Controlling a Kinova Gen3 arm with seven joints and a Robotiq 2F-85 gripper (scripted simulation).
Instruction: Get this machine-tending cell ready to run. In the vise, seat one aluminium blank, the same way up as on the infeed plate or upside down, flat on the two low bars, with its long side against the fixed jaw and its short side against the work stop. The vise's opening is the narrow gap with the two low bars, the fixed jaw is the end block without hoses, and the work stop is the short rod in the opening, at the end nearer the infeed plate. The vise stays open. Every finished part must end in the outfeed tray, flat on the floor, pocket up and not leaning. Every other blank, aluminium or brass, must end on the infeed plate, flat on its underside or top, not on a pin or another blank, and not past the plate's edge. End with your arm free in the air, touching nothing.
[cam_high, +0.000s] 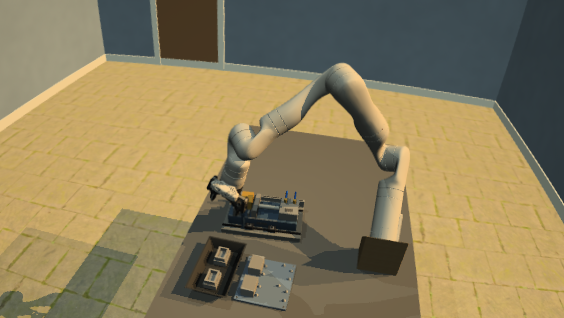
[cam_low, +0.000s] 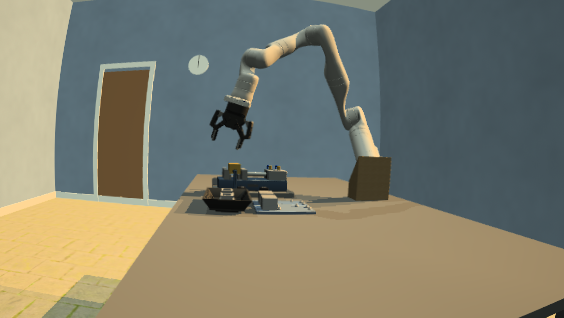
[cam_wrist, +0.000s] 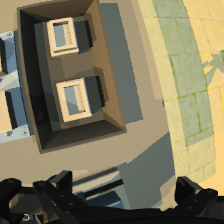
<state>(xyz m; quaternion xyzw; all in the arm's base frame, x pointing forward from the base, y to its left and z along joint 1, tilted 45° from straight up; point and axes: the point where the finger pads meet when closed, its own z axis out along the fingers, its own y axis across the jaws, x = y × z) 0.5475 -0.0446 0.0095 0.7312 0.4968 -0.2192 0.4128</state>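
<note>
My gripper (cam_low: 231, 131) is open and empty, high in the air above the left end of the vise (cam_high: 265, 212); it also shows in the top view (cam_high: 227, 192). A brass blank (cam_high: 248, 196) sits at the vise's left end, by the block without hoses, and shows in the exterior view as well (cam_low: 234, 167). The outfeed tray (cam_high: 216, 266) holds two finished parts (cam_high: 221, 255) (cam_high: 212, 278), pocket up. Two aluminium blanks (cam_high: 256, 263) (cam_high: 248, 285) lie on the infeed plate (cam_high: 265, 280). The wrist view looks down on the tray (cam_wrist: 70, 75) and both parts (cam_wrist: 62, 36) (cam_wrist: 75, 98).
The arm's base sits on a brown box (cam_high: 382, 255) at the table's right side. Blue hose fittings (cam_high: 290, 194) stand on the vise's right block. The table's left edge runs just beside the tray, with floor beyond it (cam_wrist: 195, 75).
</note>
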